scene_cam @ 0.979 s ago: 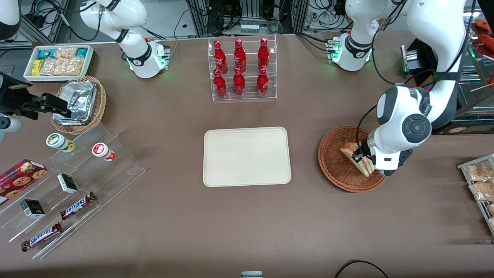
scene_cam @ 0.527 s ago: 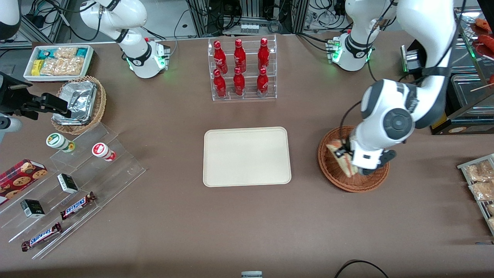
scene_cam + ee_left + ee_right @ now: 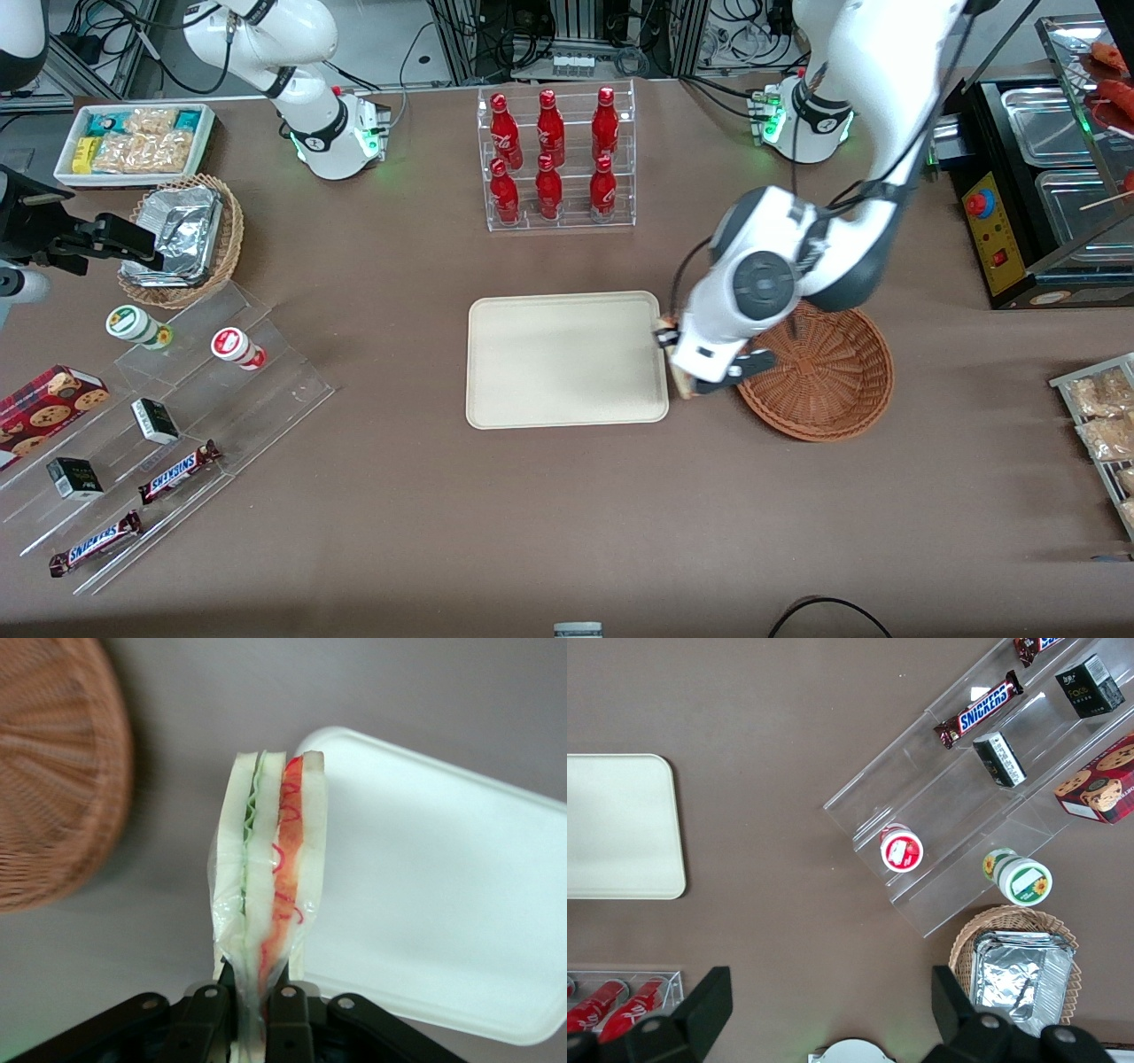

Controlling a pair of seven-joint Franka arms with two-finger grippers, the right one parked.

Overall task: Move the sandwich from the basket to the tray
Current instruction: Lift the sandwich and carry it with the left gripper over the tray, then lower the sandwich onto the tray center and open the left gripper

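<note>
The working arm is now reaching over the gap between the basket point(image 3: 819, 377) and the tray point(image 3: 565, 359); a second ago it was hanging over the basket with the sandwich point(image 3: 268, 877) low inside the wicker, and half a second ago it was lifting it above the basket's rim. The basket is now lying bare of the sandwich on the brown table point(image 3: 549, 514), just beside the tray toward the working arm's end. The tray is sitting unmoved with nothing on it. The tool point(image 3: 259, 1010) is hanging just off the tray edge that faces the basket, its fingers pinching the sandwich by one end, so the wedge is standing on edge in the air, cut side with red and green filling showing in the wrist view. In the front view the arm's wrist is hiding nearly all of the sandwich.

A clear rack of red bottles point(image 3: 555, 159) is standing farther from the front camera than the tray, well apart from the arm.
</note>
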